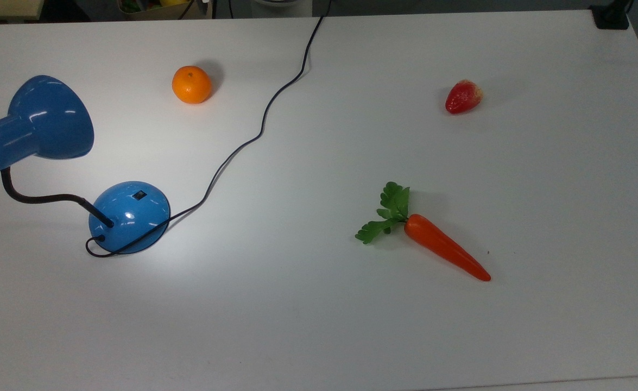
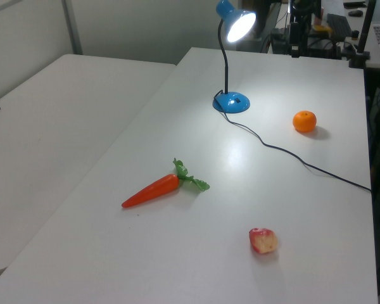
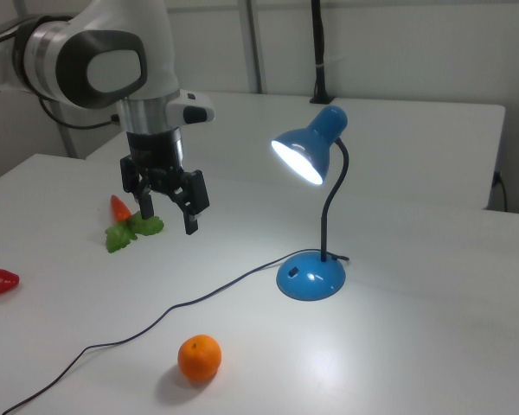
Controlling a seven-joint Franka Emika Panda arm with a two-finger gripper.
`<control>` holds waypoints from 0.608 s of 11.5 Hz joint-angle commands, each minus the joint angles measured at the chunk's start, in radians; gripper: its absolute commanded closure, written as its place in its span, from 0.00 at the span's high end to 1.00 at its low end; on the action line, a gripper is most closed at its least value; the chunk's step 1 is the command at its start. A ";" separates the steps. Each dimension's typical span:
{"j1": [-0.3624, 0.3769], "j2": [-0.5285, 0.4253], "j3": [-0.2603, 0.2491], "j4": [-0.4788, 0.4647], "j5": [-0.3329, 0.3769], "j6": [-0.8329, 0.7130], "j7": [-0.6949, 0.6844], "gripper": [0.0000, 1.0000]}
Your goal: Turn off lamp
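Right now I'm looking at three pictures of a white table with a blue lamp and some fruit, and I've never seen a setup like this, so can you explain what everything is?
These are three camera angles on one moment. The top view looks down on the white table; the left and right views look across it from different sides.

The white machine in the right view is a robot arm. At its end is a black gripper, two fingers for pinching things. They are spread open, holding nothing, hanging above the table.

The blue lamp is switched on: its shade glows. A small black switch sits on its round base, and a black cord trails away across the table.

Also lying there: an orange, a carrot with green leaves, and a red strawberry. None touches the lamp.
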 commanded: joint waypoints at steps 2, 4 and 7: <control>-0.003 -0.008 -0.003 0.005 0.014 -0.038 -0.007 1.00; -0.001 -0.008 -0.003 0.005 0.009 -0.034 0.027 1.00; -0.003 -0.007 -0.003 0.004 0.009 -0.027 0.031 0.75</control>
